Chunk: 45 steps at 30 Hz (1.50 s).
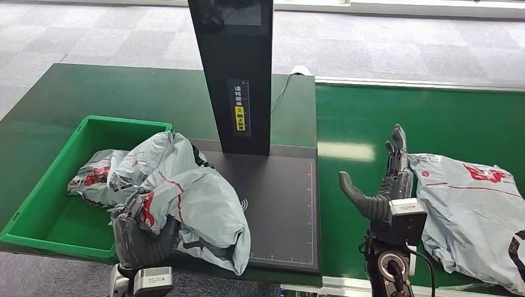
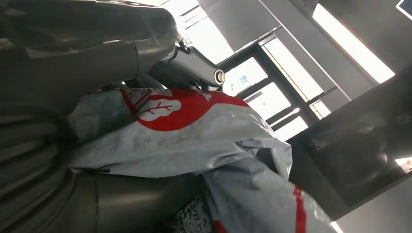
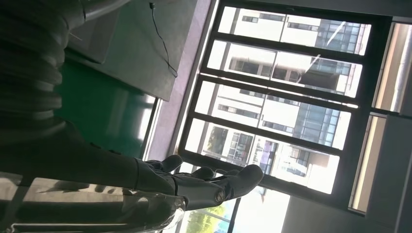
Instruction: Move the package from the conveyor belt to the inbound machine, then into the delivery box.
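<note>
A crumpled grey package [image 1: 198,198] with red print is held mostly over the black inbound machine plate [image 1: 282,204], at the right edge of the green delivery box [image 1: 62,223]. My left hand [image 1: 139,235] grips its near end; the left wrist view shows the package [image 2: 194,131] pressed between the thumb and fingers of my left hand [image 2: 63,43]. Another grey package [image 1: 99,173] lies inside the box. A third package [image 1: 477,210] rests on the green conveyor belt [image 1: 371,124]. My right hand [image 1: 387,179] stands open just left of it, the fingers of that right hand [image 3: 194,182] stretched out and holding nothing.
The machine's tall black pillar [image 1: 232,74] with a yellow label rises at the back of the plate. A thin cable [image 1: 282,93] runs behind it on the dark green table. Grey carpet floor lies beyond.
</note>
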{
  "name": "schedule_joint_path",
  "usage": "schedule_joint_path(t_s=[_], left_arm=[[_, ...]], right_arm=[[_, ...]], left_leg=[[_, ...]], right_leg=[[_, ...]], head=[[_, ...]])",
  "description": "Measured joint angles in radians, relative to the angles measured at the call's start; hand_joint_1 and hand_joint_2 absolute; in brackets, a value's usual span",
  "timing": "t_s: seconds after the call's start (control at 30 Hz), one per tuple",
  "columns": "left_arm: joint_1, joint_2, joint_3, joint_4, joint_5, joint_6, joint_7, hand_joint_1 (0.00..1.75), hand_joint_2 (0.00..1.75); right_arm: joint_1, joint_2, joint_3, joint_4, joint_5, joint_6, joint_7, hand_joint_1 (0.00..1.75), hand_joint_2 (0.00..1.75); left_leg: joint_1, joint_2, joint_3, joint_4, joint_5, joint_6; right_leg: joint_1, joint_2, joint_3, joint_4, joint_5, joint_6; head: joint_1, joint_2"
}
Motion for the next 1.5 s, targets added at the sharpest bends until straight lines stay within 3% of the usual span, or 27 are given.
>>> schedule_joint_path(t_s=[0.23, 0.57, 0.77, 0.9, 1.07, 1.17, 1.5], left_arm=[[0.019, -0.026, 0.059, -0.083, -0.031, 0.017, -0.109, 1.75, 1.75], [-0.017, -0.061, 0.229, -0.342, -0.287, 0.017, -0.116, 1.75, 1.75], [-0.058, -0.079, 0.384, -0.391, -0.291, 0.017, -0.113, 1.75, 1.75], [-0.153, -0.067, 0.530, -0.255, -0.278, 0.017, 0.006, 1.75, 1.75], [-0.317, 0.050, 0.650, 0.005, -0.271, 0.007, 0.260, 1.75, 1.75], [-0.395, 0.118, 0.675, 0.156, -0.274, -0.030, 0.377, 1.75, 1.75], [-0.555, 0.256, 0.684, 0.531, -0.292, -0.112, 0.527, 1.75, 1.75]], right_arm=[[-0.013, -0.007, 0.001, 0.009, -0.009, -0.008, 0.000, 0.00, 1.75], [-0.025, -0.028, 0.016, 0.028, -0.031, -0.018, -0.013, 0.00, 1.75], [-0.014, -0.036, 0.025, 0.036, -0.038, -0.031, -0.034, 0.00, 1.75], [0.014, -0.044, 0.030, 0.036, -0.038, -0.057, -0.042, 0.00, 1.75], [0.040, -0.058, 0.033, 0.026, -0.042, -0.078, -0.042, 0.00, 1.75], [0.055, -0.066, 0.033, 0.011, -0.046, -0.085, -0.035, 0.00, 1.75], [0.077, -0.082, 0.033, -0.015, -0.048, -0.087, -0.023, 0.00, 1.75]], left_leg=[[0.000, 0.000, 0.000, 0.000, 0.000, 0.000], [0.000, 0.000, 0.000, 0.000, 0.000, 0.000], [0.000, 0.000, 0.000, 0.000, 0.000, 0.000], [0.000, 0.001, 0.001, 0.000, 0.000, 0.000], [0.001, 0.002, 0.001, 0.000, 0.002, -0.001], [0.002, 0.003, 0.001, 0.000, 0.002, -0.001], [0.001, 0.004, 0.000, 0.000, 0.002, -0.001]], right_leg=[[0.000, 0.000, 0.000, 0.000, 0.000, 0.000], [0.000, 0.000, 0.000, 0.000, 0.000, 0.000], [0.000, 0.000, -0.001, 0.000, 0.000, 0.000], [0.000, 0.001, -0.001, 0.000, 0.001, -0.001], [0.002, 0.003, -0.001, 0.000, 0.002, -0.002], [0.002, 0.003, -0.001, 0.000, 0.002, -0.002], [0.002, 0.005, -0.003, 0.000, 0.002, -0.002]], head=[[0.000, 0.000], [0.000, 0.000], [0.000, 0.000], [0.000, 0.000], [0.000, 0.000], [0.000, 0.000], [0.000, 0.000]])
